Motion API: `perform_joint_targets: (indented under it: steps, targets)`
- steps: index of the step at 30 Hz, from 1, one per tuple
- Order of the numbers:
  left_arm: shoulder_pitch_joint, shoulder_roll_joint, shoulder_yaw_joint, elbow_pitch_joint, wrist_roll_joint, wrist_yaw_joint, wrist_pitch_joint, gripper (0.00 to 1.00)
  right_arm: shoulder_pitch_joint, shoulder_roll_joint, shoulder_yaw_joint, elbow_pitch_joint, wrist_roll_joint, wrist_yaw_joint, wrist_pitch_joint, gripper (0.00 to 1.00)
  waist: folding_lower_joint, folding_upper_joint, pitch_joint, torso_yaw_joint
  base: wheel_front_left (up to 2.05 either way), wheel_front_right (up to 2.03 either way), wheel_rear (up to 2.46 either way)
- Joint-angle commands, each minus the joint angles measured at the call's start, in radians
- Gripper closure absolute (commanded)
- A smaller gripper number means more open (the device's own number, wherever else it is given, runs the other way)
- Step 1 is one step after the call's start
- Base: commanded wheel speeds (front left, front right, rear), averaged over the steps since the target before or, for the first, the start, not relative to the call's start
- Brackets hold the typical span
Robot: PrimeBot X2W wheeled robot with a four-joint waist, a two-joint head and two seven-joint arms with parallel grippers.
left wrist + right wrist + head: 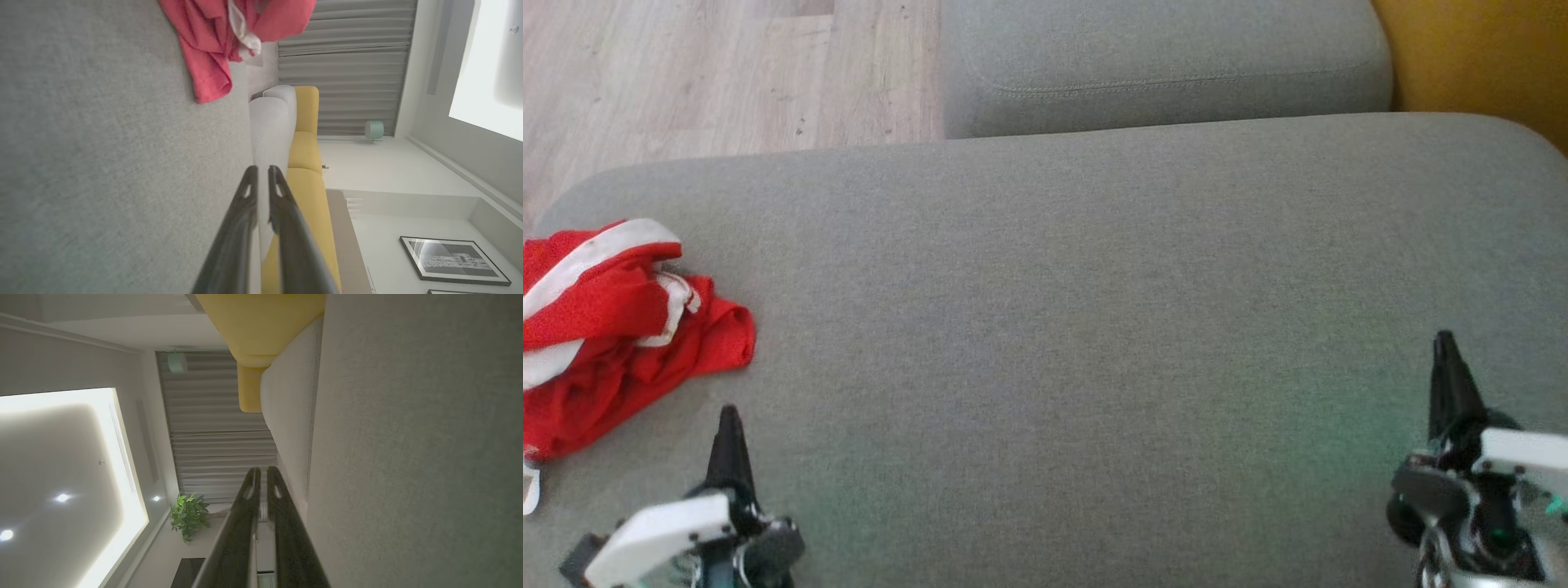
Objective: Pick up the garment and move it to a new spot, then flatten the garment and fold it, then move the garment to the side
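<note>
Garment (605,327): one red piece with white bands, crumpled in a heap at the 9 o'clock edge of the grey seat cushion (1094,327) in the head view, part of it running past the picture's edge. In the left wrist view it (208,49) lies bunched at 12 o'clock, ahead of the fingertips and apart from them.

The left fingers (729,449) sit at 7 o'clock and the right fingers (1445,384) at 4 o'clock. Both pairs are pressed almost together, with a thin slit between them and nothing pinched. That makes two pairs of fingers, one garment and one broad cushion bearing it, with a second grey cushion (1160,65) beyond at 12 o'clock and wooden floor (686,73) at 11.

I judge the first step, the pick-up, as not yet begun: the cloth is unheld and unflattened. The next move likely falls to the left arm, since the heap lies near it at about its 11 o'clock. Its fingers would need to spread, reach onto a raised fold and pinch there before carrying the cloth towards the bare middle of the cushion.
</note>
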Motion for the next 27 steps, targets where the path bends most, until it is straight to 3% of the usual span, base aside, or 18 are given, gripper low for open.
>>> perform_joint_targets:
  steps: [1,2,3,12,27]
  targets:
    - [0.002,0.0,-0.001,0.006,0.0,0.0,0.0,1.0,0.001,0.0,0.0,0.007,0.0,0.0,0.0,1.0,0.0,0.0,0.0,0.0,0.0,0.0,0.0]
    - [0.008,-0.001,-0.003,0.02,0.0,0.0,-0.001,1.0,0.006,0.002,0.001,0.022,0.0,0.0,0.0,1.0,0.0,0.0,0.0,0.0,0.0,0.0,0.0]
    - [0.019,-0.002,-0.005,0.036,0.0,0.0,-0.001,0.0,0.014,0.003,0.001,0.039,0.0,0.0,0.0,0.0,0.0001,0.0,0.0,0.0,0.0,0.0,0.0]
    - [0.014,0.005,-0.007,0.036,0.058,-0.001,-0.027,0.0,0.007,-0.015,0.029,0.036,-0.046,0.0,-0.026,0.0,0.0001,0.0,0.004,-0.002,0.0,0.0,0.0]
    - [-0.01,0.017,-0.018,0.017,0.29,-0.001,-0.071,0.0,-0.035,-0.033,0.062,0.05,-0.245,0.0,-0.071,0.0,0.0,0.0,0.017,-0.006,0.0,0.0,0.0]
